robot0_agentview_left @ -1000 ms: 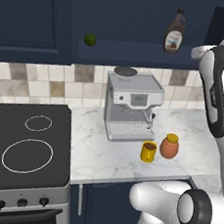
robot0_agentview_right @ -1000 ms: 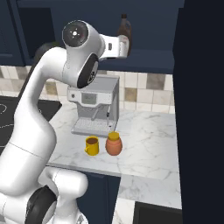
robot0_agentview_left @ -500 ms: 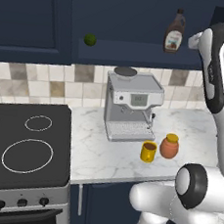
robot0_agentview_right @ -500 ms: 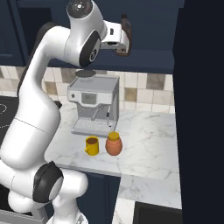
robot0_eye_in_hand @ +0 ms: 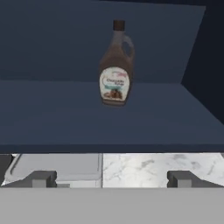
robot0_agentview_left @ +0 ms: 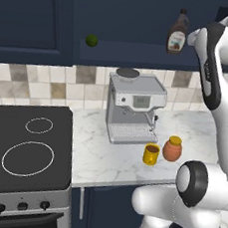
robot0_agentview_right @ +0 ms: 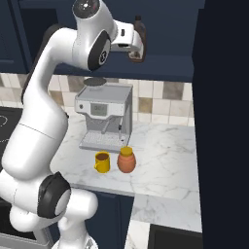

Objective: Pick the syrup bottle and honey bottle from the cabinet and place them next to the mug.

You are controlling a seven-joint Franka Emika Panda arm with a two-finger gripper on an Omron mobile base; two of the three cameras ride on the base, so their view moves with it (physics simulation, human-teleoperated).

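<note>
The gripper (robot0_eye_in_hand: 109,179) has its jaws spread wide, holding nothing — the syrup bottle (robot0_eye_in_hand: 115,65) stands straight ahead, farther in on the cabinet (robot0_eye_in_hand: 52,109) shelf, upright, long axis vertical. Its pale label is too blurred to read. The honey bottle (robot0_agentview_right: 126,160) sits just right of the mug (robot0_agentview_right: 102,162).

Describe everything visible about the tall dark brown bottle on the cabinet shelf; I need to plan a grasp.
The tall dark brown syrup bottle has a narrow neck, dark cap, a small loop handle near the neck and a pale oval label. It looks like glossy plastic. It stands upright on the navy cabinet shelf, only its base touching the shelf. Nothing grips it.
</note>
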